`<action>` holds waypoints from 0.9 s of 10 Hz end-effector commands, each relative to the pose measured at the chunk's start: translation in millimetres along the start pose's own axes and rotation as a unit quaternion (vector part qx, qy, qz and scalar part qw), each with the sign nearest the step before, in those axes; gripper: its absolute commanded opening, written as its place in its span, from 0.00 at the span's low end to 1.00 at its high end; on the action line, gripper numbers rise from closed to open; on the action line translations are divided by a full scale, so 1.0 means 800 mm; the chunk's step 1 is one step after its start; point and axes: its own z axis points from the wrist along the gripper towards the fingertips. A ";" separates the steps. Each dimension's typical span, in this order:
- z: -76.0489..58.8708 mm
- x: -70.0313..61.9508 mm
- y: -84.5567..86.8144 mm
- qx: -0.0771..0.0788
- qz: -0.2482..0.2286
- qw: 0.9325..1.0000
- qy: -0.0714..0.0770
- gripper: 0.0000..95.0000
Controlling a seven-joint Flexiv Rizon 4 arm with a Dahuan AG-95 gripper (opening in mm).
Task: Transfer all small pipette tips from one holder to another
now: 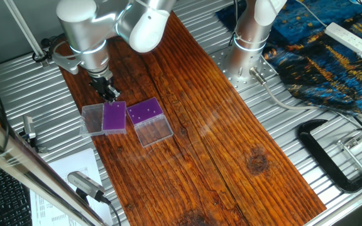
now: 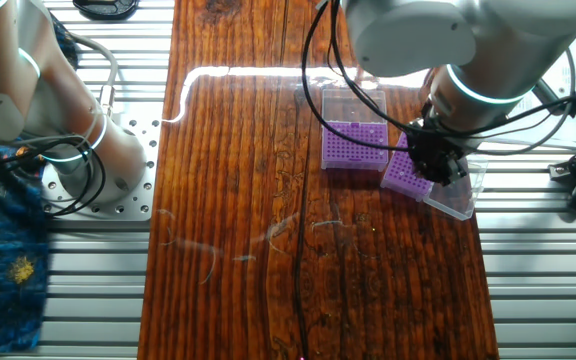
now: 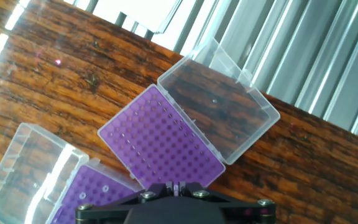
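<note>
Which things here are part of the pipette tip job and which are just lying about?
Job: small pipette tips, wider light-purple rack, narrower dark-purple rack, claw.
Lying about: black C-clamp, white power strip, blue patterned cloth.

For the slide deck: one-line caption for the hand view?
Hand view: gripper poised above the darker-purple tip rack, its clear lid open; lighter-purple rack with whitish tips at lower left.

Occluded and cropped elements.
Gripper (image 3: 176, 186) body cut off at lower frame edge; lighter-purple rack (image 3: 98, 196) cropped there; pipette tips indistinguishable.
</note>
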 end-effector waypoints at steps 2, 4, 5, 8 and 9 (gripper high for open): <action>0.005 0.001 -0.001 0.001 -0.003 1.000 -0.002 0.00; 0.007 0.001 -0.001 0.001 -0.005 1.000 -0.003 0.00; 0.007 0.001 -0.001 0.001 -0.006 1.000 -0.003 0.00; 0.005 -0.001 -0.002 0.000 -0.006 1.000 -0.004 0.00; 0.005 -0.002 -0.002 0.000 -0.006 1.000 -0.004 0.00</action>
